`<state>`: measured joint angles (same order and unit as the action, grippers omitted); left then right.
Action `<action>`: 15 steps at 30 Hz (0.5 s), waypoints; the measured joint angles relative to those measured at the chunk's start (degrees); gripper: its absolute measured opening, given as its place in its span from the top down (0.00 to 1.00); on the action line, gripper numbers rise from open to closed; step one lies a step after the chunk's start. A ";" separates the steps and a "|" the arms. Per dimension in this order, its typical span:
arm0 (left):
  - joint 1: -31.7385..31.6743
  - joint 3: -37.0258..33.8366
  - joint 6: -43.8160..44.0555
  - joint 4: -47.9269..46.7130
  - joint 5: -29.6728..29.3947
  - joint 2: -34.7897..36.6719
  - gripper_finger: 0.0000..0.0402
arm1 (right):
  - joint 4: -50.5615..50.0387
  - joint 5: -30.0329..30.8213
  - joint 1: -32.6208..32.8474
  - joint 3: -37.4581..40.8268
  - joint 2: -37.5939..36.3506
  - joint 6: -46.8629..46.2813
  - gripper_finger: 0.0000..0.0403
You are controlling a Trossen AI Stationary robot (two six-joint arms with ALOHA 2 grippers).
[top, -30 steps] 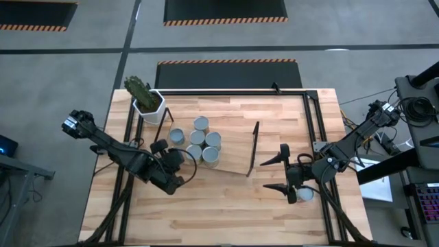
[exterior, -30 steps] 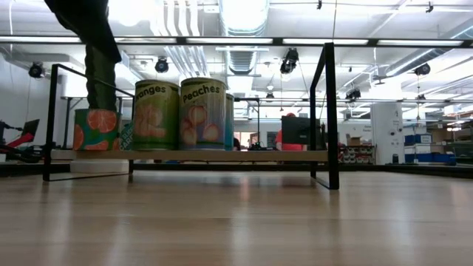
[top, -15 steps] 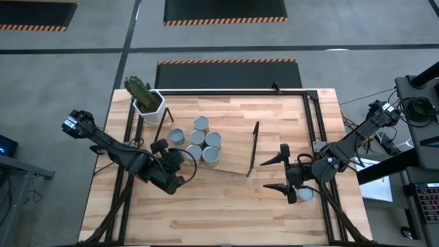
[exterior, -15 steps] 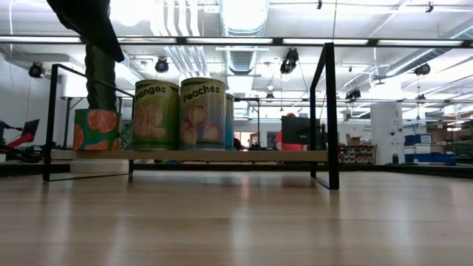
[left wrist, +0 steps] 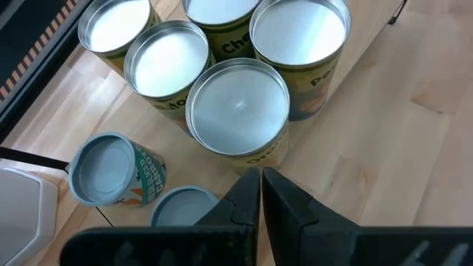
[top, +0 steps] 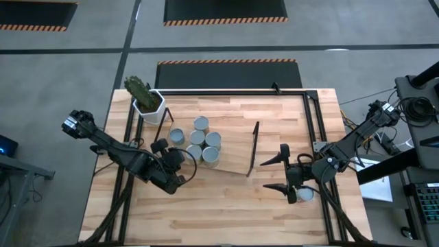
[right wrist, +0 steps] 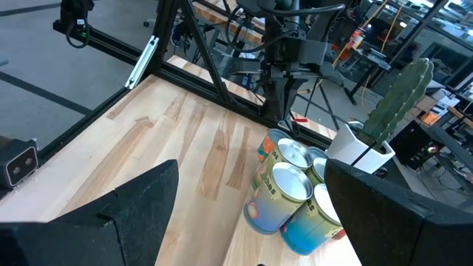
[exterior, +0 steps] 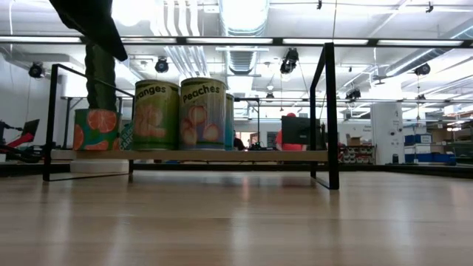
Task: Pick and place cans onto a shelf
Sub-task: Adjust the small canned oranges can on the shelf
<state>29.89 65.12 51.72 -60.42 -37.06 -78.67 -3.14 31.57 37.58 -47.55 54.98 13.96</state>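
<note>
The left gripper point(top: 180, 180) hung with its fingers pressed together and nothing between them, just beside the near edge of the cluster of cans point(top: 199, 141). Its wrist view looked straight down on the shiny lid of the nearest can point(left wrist: 236, 108), with four more packed behind it and two lower ones off to the side. Those cans stood on the shelf point(top: 233, 154), the light board between its thin black wire end frames; the level view showed labelled cans point(exterior: 179, 111) standing upright on the board point(exterior: 222, 156).

The right gripper point(top: 276, 173) rested on the other side of the shelf's upright, fingers spread wide and holding nothing. A pale round shape point(top: 304, 194) sat under that arm's wrist; it might have been one more can, though the arm covered too much to be sure.

By this look the job was mostly done: at least seven cans were already on the shelf, at the end near the white plant pot point(top: 149, 104), leaving the rest of the board bare. What remained, if that hidden shape was a can, was for the right arm to fetch it.
</note>
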 joint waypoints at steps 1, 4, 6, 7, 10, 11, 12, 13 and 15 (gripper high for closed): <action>0.00 0.00 0.00 0.03 0.00 0.00 1.00 | 0.00 0.00 0.00 0.00 0.00 0.02 0.19; 0.00 0.00 0.00 0.31 -0.02 0.00 1.00 | 0.00 0.00 0.00 0.00 0.00 0.02 0.19; 0.00 0.00 0.00 0.37 -0.02 0.00 1.00 | 0.00 0.00 0.00 0.00 0.00 0.02 0.19; 0.00 0.00 0.00 0.43 -0.04 0.00 1.00 | 0.00 0.00 0.00 0.00 0.00 0.02 0.19; 0.00 0.00 0.00 0.47 -0.06 0.00 1.00 | 0.00 0.00 0.00 0.00 0.00 0.02 0.19; 0.00 0.00 0.00 0.49 -0.07 0.00 1.00 | 0.00 0.00 0.00 0.00 0.00 0.02 0.19; 0.00 0.00 0.00 0.57 -0.07 0.00 1.00 | 0.00 0.00 0.00 0.00 0.00 0.02 0.19; 0.00 0.00 0.00 0.71 -0.07 0.00 1.00 | 0.00 0.00 0.00 0.00 0.00 0.02 0.19; 0.00 0.00 0.00 0.89 -0.11 0.00 1.00 | 0.00 0.00 0.00 0.00 0.00 0.02 0.19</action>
<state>29.89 65.12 51.72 -59.53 -37.17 -78.67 -3.14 31.57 37.58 -47.55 54.98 13.98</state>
